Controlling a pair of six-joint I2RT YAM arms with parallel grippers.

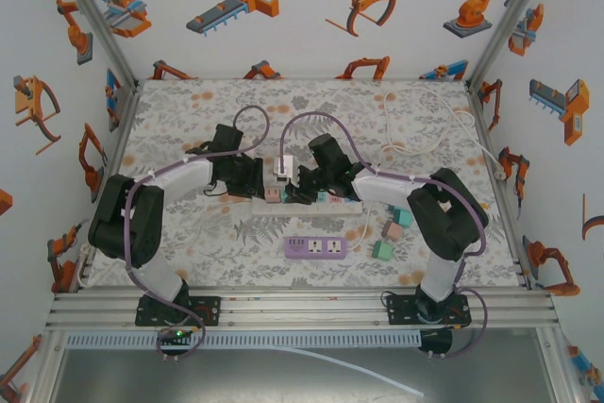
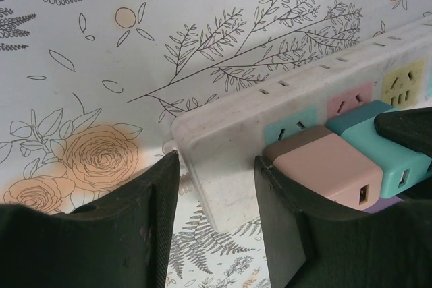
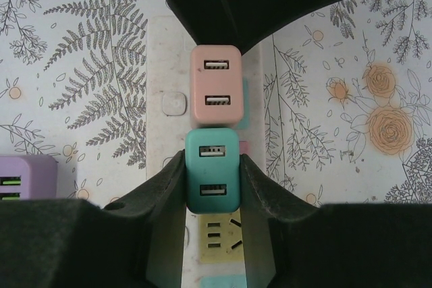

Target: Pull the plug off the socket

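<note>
A teal two-port USB plug (image 3: 212, 170) sits in the white power strip (image 3: 169, 65), with my right gripper (image 3: 212, 175) shut on its two sides. A pink plug (image 3: 216, 85) is seated just beyond it. In the left wrist view the pink plug (image 2: 331, 166) and the teal plug (image 2: 385, 146) stand side by side on the power strip (image 2: 223, 139). My left gripper (image 2: 216, 193) is open astride the strip's end, one finger past the end and the other against the pink plug. From above, both grippers meet at the power strip (image 1: 332, 205).
A purple power strip (image 1: 316, 247) lies nearer the front. Small pink and green blocks (image 1: 392, 231) lie to its right. A white cable (image 1: 425, 143) loops across the back right of the floral mat. Frame posts and walls enclose the table.
</note>
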